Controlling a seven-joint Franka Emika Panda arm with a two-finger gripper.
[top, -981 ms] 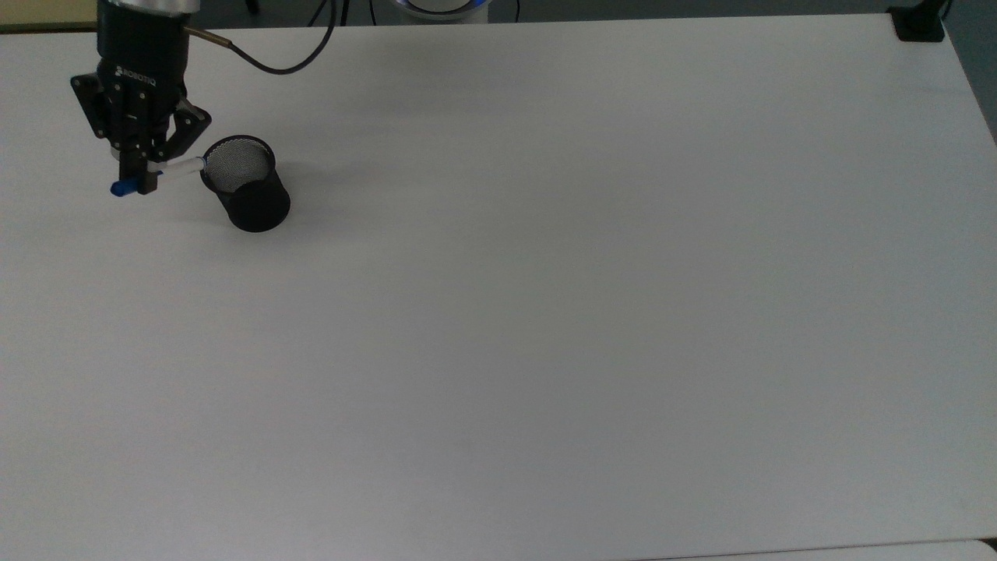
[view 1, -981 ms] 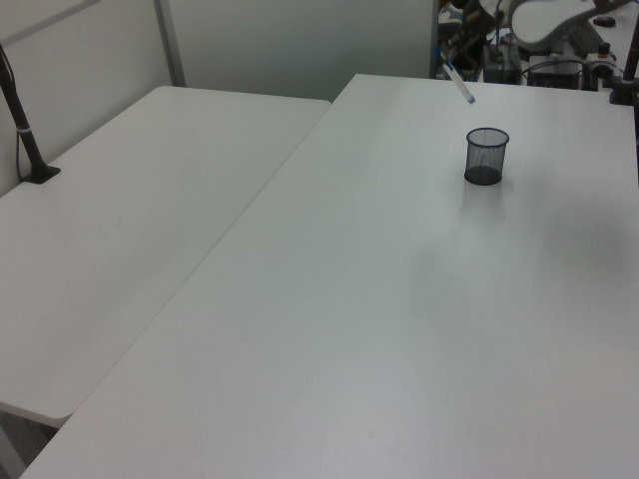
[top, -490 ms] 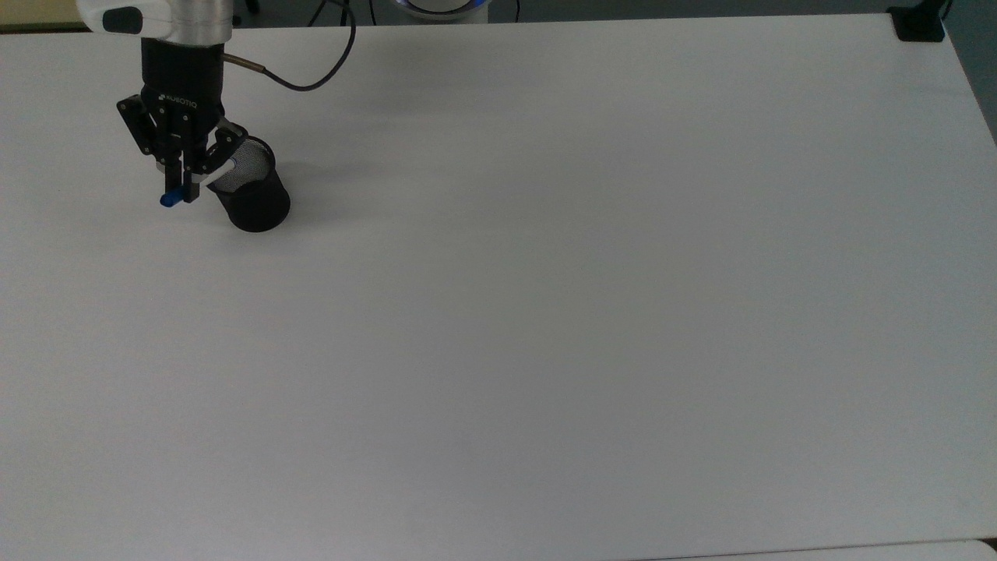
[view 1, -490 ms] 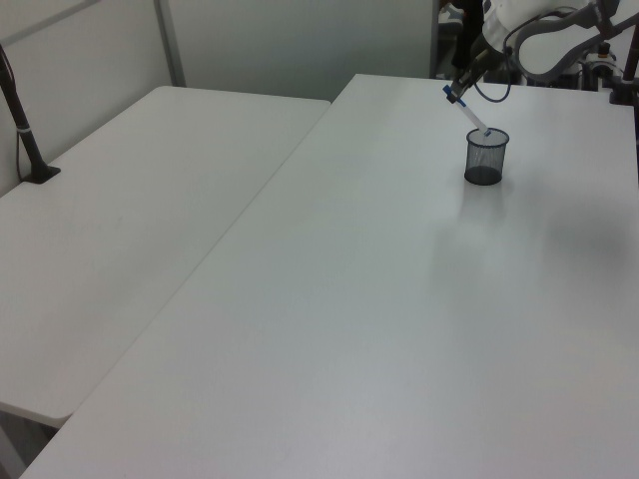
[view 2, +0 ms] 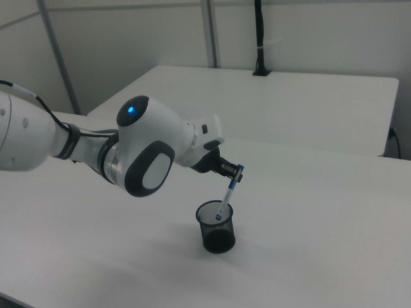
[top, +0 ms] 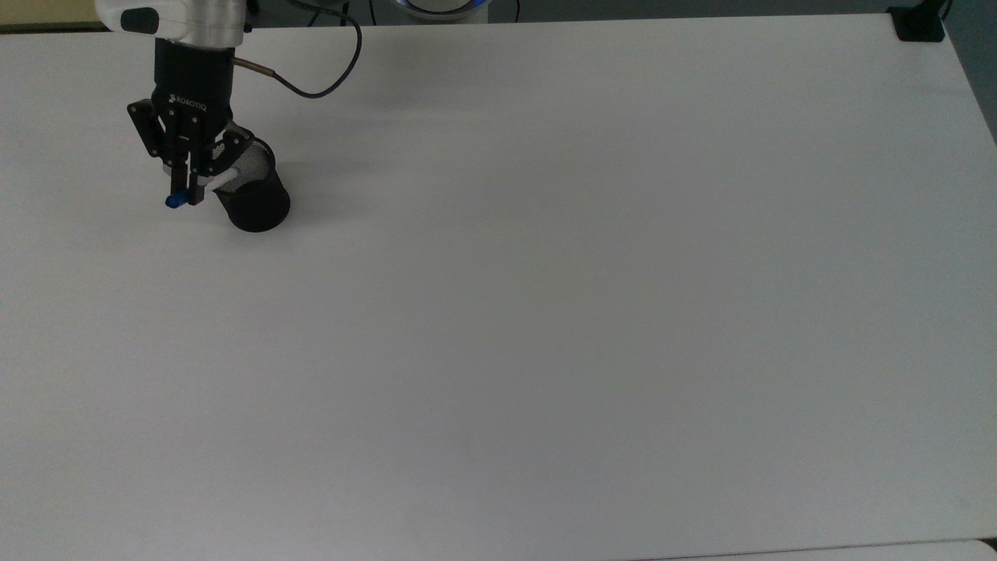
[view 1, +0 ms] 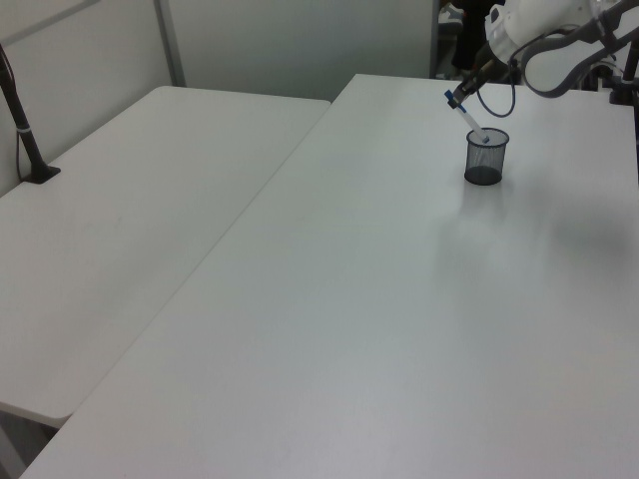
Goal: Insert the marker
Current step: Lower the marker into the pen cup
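Note:
The black mesh cup [top: 253, 195] [view 1: 486, 158] [view 2: 217, 227] stands upright on the white table [top: 545, 312] near the top view's upper left. My gripper [top: 191, 196] [view 2: 237, 173] is shut on the marker [top: 209, 185] [view 1: 467, 115] [view 2: 227, 196] near its blue cap [top: 172, 202]. The marker is tilted, its white barrel slanting down over the cup's rim. In the right view its lower blue end [view 2: 219, 216] sits inside the cup's mouth. The gripper hangs just beside the cup's rim, on the top view's left.
A second white table [view 1: 120, 230] adjoins on the left view's left, with a black post [view 1: 25, 130] clamped at its edge. A black cable [top: 311, 86] trails from the wrist. A black clamp [top: 919, 23] sits at the top view's upper right corner.
The gripper with the marker has moved from beside the cup toward its rim and lowered; the marker's lower end has gone from outside the rim into the cup's mouth.

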